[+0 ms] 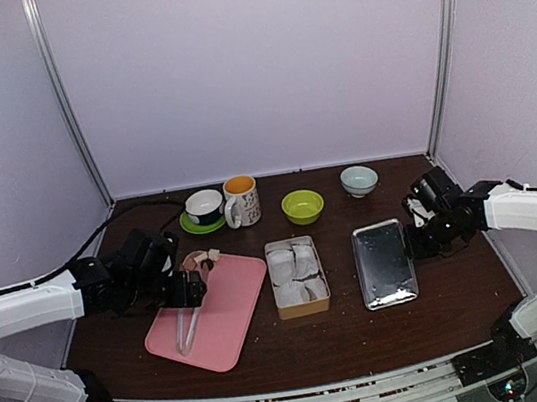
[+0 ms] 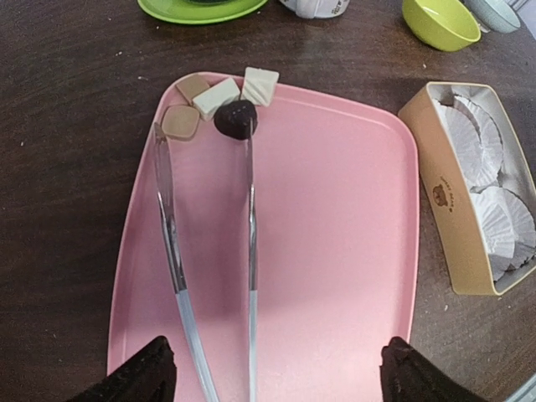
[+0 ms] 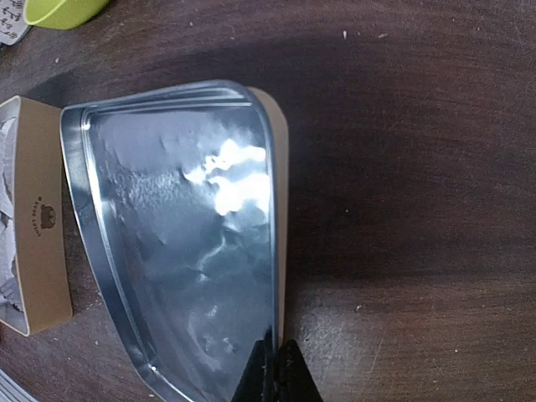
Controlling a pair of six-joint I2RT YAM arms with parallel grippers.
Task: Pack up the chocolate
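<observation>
Hovering spread wide over the tongs (image 2: 251, 251), left end effector (image 2: 276, 378) should squeeze both arms evenly, tips astride the dark chocolate (image 2: 235, 118) by the far edge of the tray (image 2: 335, 251).

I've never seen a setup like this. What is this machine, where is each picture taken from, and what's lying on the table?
These are two white robot arms bolted to a dark wooden table, each ending in a black two-finger gripper. The wide picture looks down from above; the other two come from cameras on each wrist. The left gripper is open over a pink plastic tray, where long silvery tongs and five small chocolate pieces lie; it holds nothing. Beside it stands a tan rectangular tin holding white paper cups. The right gripper is shut, by the rim of the tin's silvery lid.
</observation>
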